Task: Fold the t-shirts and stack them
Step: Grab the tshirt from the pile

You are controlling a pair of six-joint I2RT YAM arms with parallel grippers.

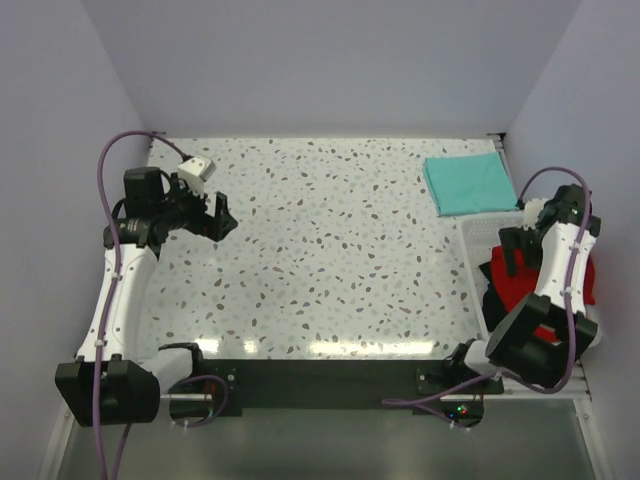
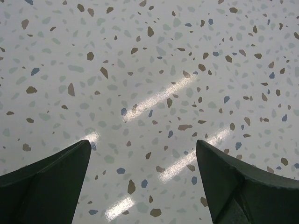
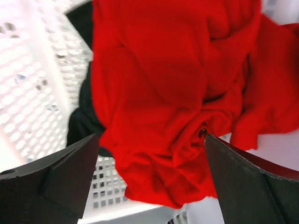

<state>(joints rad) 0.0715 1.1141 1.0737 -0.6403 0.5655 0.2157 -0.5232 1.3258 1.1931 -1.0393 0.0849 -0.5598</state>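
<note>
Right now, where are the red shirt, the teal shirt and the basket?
Red shirt [image 3: 159, 93]: right wrist view, middle of the crumpled cloth.
Teal shirt [image 1: 470, 183]: top view, middle of the folded cloth.
Basket [image 3: 32, 93]: right wrist view, white lattice wall.

Looks down between the wide-apart fingers of the right gripper onto a crumpled red t-shirt heaped in a white lattice basket. Shows a black t-shirt peeking out from under the red cloth, against the basket wall. Grips nothing with those fingers.
</note>
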